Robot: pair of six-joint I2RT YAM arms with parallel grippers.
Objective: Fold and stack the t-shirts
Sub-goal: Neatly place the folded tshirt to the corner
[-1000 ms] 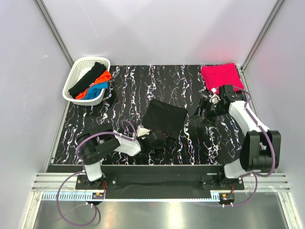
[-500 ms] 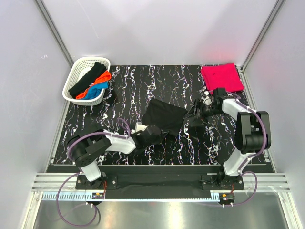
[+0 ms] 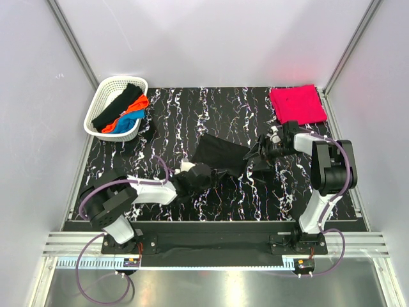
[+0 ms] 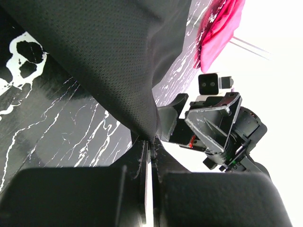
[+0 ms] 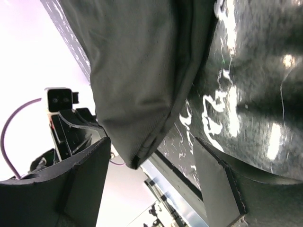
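Overhead view of a black, white-veined desk [image 3: 179, 109] with two robot arms reaching in from its near edge. A loosely bunched black t-shirt [image 3: 220, 152] lay mid-desk, directly between the two pincers. The left pincer [image 3: 192, 174] was clamped shut on the shirt's near left corner, and its wrist camera showed the cloth rising taut out of the closed jaws. The right pincer [image 3: 257, 153] stood wide open and empty, just beside the shirt's opposite edge and pointing toward it. In its own wrist camera a rolled hem hung straight ahead, reaching in between the spread fingers [image 5: 83, 182]; whether cloth touched either finger could not be told. The shirt's long axis appeared to run across the desk from one pincer to the other, so the free edge lay nearer the right arm, which looked best placed to close on that hem. A folded pinkish-red t-shirt [image 3: 297, 104] lay flat beyond the right pincer, toward its outer side. Well beyond the left pincer, on its outer side, a white lattice basket [image 3: 97, 102] held black, orange and blue shirts [image 3: 124, 109].
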